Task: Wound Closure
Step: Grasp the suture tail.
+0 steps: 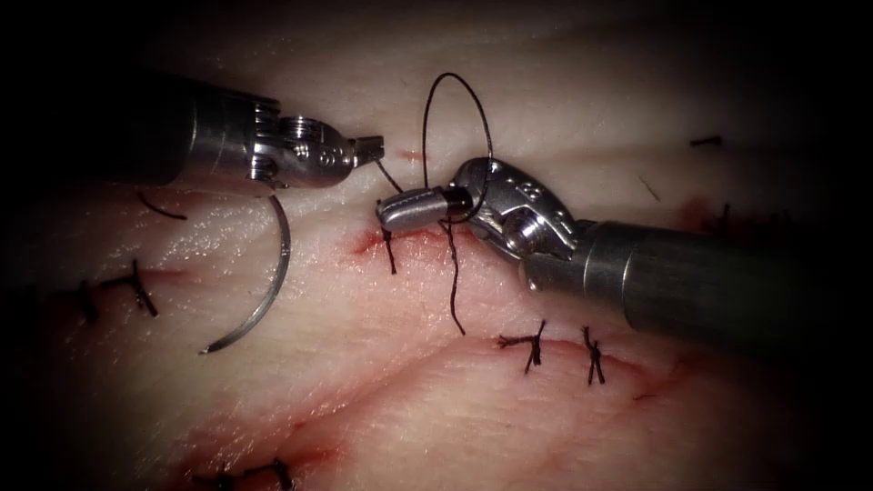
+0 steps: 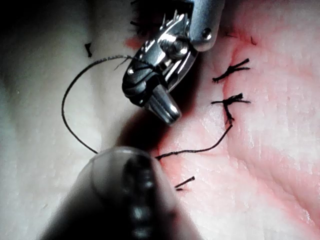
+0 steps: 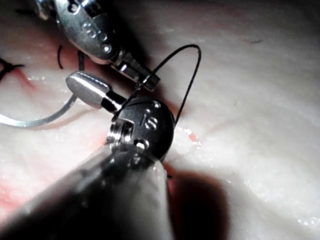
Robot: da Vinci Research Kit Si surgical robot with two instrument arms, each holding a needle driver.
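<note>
The left arm's tool (image 1: pixel 368 146) enters from the left, its shaft nearly level, wrist straight, jaws closed on the thread (image 1: pixel 389 177) at their tips. The right arm's tool (image 1: pixel 391 211) enters from the right, shaft rising toward its wrist, which is bent so the jaws point left, toward the other tool. Its jaws are pressed together, gripping nothing, with a loop of thread wound around them. The two tips lie near each other, not touching.
</note>
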